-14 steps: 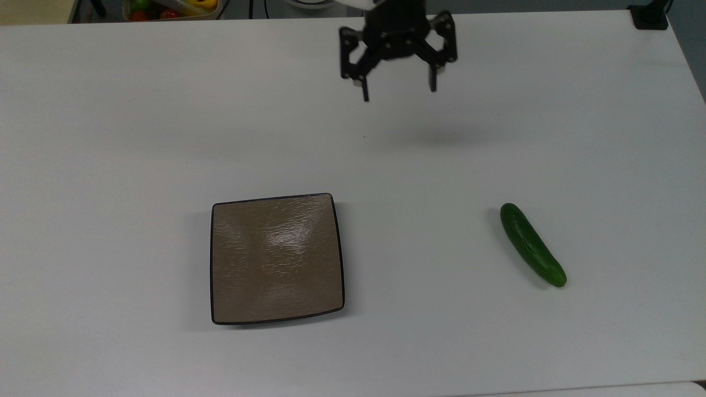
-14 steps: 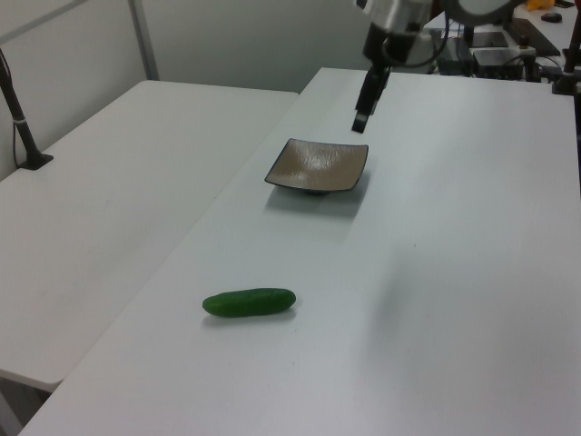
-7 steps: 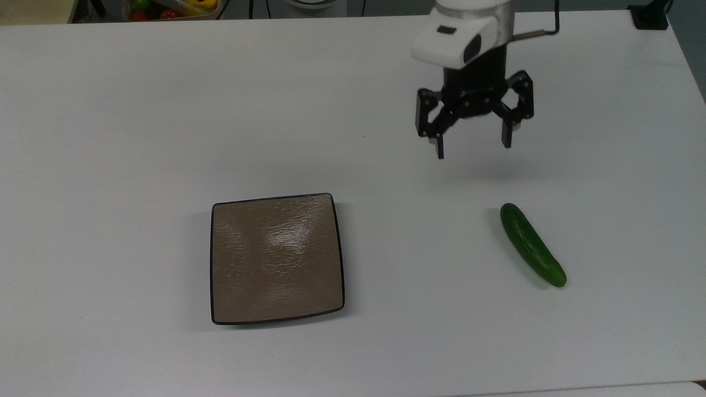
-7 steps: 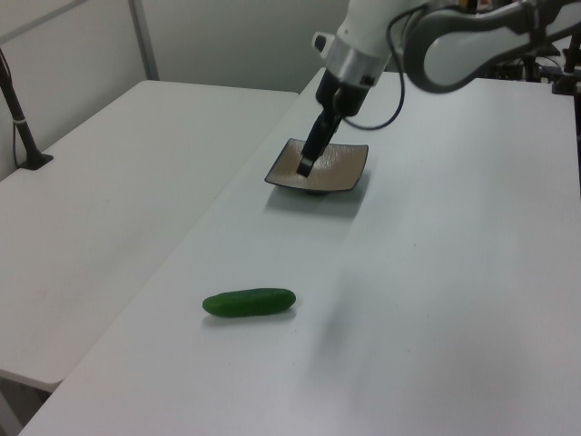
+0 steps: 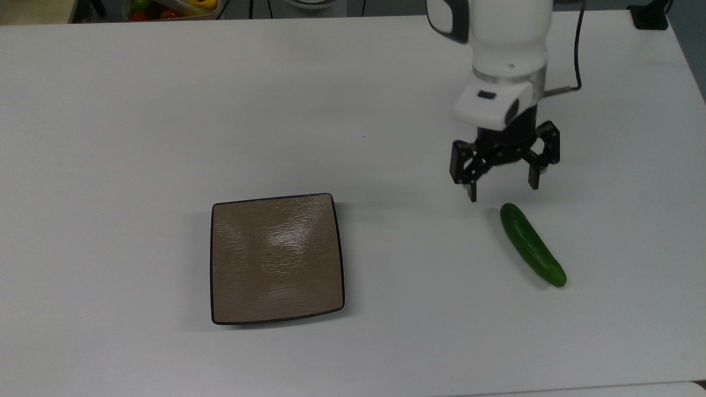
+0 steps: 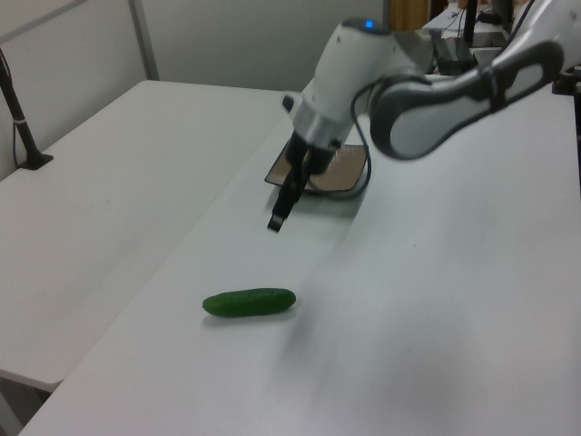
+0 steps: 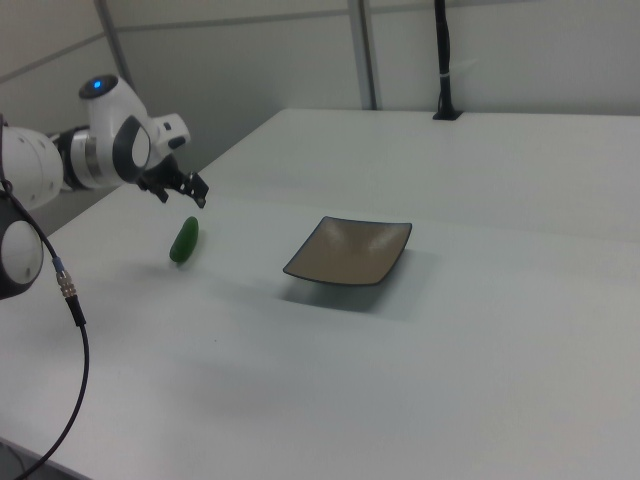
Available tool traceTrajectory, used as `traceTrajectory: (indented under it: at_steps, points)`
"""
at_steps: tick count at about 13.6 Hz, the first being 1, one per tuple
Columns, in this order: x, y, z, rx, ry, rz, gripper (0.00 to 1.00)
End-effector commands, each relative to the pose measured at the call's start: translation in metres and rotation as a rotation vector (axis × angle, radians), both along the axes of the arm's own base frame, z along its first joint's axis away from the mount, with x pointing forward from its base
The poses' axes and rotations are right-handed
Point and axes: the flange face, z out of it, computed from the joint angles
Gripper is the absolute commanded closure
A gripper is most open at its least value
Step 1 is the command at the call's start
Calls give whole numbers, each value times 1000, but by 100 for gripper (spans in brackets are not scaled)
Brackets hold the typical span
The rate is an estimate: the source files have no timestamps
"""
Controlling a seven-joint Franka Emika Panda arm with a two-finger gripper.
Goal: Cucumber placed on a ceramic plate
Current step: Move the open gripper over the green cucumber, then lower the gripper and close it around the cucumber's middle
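Observation:
The dark green cucumber (image 5: 532, 244) lies flat on the white table at the top view's right, slanting down to the right. My gripper (image 5: 503, 190) hovers open just above its upper end in the top view, with nothing between the fingers. The square tan-brown ceramic plate (image 5: 276, 259) with a thin dark rim sits empty at the top view's centre left. In the left view the gripper (image 6: 280, 216) hangs between the plate (image 6: 340, 171), which the arm partly covers, and the cucumber (image 6: 249, 302). The right view has the gripper (image 7: 187, 194) just above the cucumber (image 7: 185, 240), with the plate (image 7: 350, 250) to their right.
A bin of colourful vegetables (image 5: 171, 8) stands beyond the table's far edge at the top view's upper left. A black post base (image 5: 651, 16) sits on the far right corner. A second white table (image 6: 109, 182) adjoins in the left view. A cable (image 7: 70, 300) hangs from the arm.
The arm has swung from the far edge of the table toward the cucumber, moving right and down in the top view. The gripper stayed open. Cucumber and plate have not moved.

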Motion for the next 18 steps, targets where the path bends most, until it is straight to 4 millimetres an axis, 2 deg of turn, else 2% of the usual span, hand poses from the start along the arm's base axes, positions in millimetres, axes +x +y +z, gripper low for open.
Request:
traceTrajectory:
  at_steps: [1, 4, 9, 13, 15, 16, 18]
  points:
    - [5, 37, -42, -22, -51, 0, 0]
    - [5, 49, -65, -15, -56, -11, 0]
    - [-6, 72, -96, -17, -55, 9, 0]
    - [-7, 74, -116, -60, -61, 27, 0]
    - [-7, 72, -118, -65, -60, 29, 0]
    - [-8, 72, -121, -70, -57, 32, 4]
    - [-9, 73, -128, -87, -57, 43, 27]
